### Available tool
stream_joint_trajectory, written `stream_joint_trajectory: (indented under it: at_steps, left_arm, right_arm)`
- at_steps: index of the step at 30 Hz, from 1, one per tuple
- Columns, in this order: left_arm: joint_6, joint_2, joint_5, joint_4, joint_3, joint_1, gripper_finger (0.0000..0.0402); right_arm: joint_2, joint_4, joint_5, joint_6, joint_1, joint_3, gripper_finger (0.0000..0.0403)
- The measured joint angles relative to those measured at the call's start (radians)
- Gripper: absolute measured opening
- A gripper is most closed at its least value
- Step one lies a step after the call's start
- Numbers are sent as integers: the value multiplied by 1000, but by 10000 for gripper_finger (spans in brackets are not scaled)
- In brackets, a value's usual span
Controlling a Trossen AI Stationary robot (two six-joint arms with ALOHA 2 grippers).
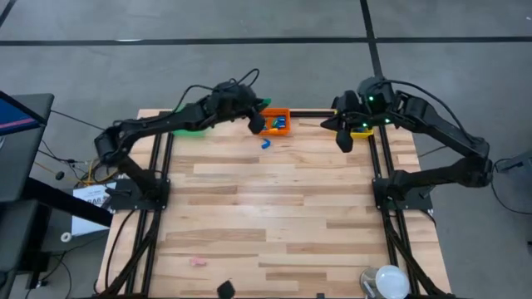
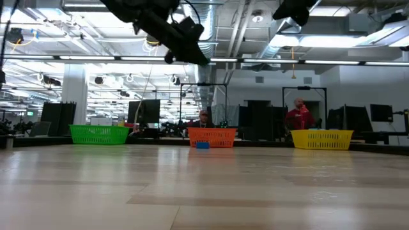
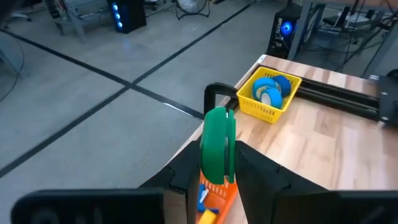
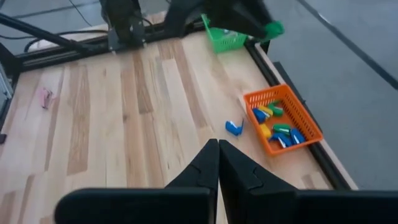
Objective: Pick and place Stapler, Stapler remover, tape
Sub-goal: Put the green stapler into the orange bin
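Observation:
My left gripper (image 1: 256, 123) hovers over the orange bin (image 1: 277, 122) at the table's far edge, shut on a green stapler (image 3: 217, 146). The orange bin (image 4: 283, 118) holds several small blue, yellow and green staplers. A small blue piece (image 1: 268, 143), which may be a stapler remover, lies on the table just in front of that bin. Blue tape rolls (image 3: 268, 90) lie in the yellow bin (image 3: 267, 96). My right gripper (image 1: 343, 137) is shut and empty, raised beside the yellow bin (image 1: 362, 129). My left gripper pinches the green stapler (image 3: 216, 155) between its two fingers, one on each flat side. The stapler stands on edge and sticks out past the fingertips (image 4: 272, 29). It is lifted clear, above the orange bin (image 3: 214, 199).
A green bin (image 1: 193, 129) sits at the far edge under my left arm. A small pink thing (image 1: 198, 262) and a black thing (image 1: 224, 289) lie near the table's near edge, a white round object (image 1: 387, 281) at its near right corner. People show behind the bins (image 2: 299, 115).

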Motion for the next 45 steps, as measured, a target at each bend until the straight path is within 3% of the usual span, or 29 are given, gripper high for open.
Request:
stream_joint_trajectory:
  at_steps: [7, 15, 32, 37, 45]
  left_arm:
    - [3, 162, 63, 13, 92, 46, 81]
    - [4, 282, 93, 19, 112, 86, 81]
    - [5, 335, 127, 28, 112, 107, 87]
    - [32, 335, 99, 32, 112, 105, 117]
    - [47, 335, 96, 32, 111, 103, 209]
  right_arm:
    - [17, 1, 0, 0, 0, 0, 0]
    - [17, -7, 0, -1, -1, 0, 0]
    - [17, -7, 23, -11, -2, 0, 0]
    - [17, -7, 23, -11, -2, 0, 0]
    - [17, -7, 23, -11, -2, 0, 0]
